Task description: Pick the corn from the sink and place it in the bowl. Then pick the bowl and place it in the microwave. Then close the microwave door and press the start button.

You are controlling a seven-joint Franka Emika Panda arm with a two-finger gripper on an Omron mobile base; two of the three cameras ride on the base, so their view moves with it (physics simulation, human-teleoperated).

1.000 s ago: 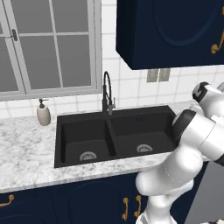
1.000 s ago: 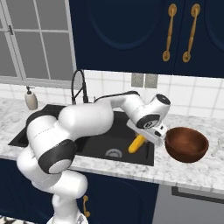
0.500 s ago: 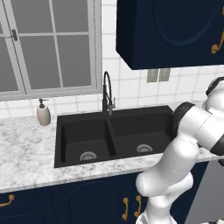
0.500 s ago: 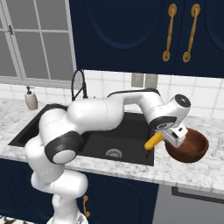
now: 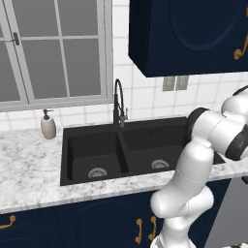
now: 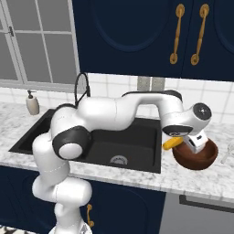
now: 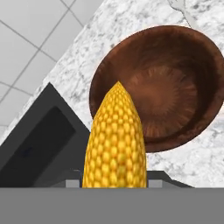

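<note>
Corn (image 7: 115, 144): yellow-orange cob, kernels intact, held clear of the sink (image 6: 132, 146), tip over the near rim of the bowl (image 6: 195, 157).
Bowl: round, deep, reddish-brown, upright and empty on the marble table just right of the sink.
Sink: black, double-basin, round silver drains.

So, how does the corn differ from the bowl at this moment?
The corn is a slim yellow cob; the bowl is round, reddish-brown and much wider. The corn is held in the gripper above the rim, while the bowl stands empty on the marble counter.
</note>
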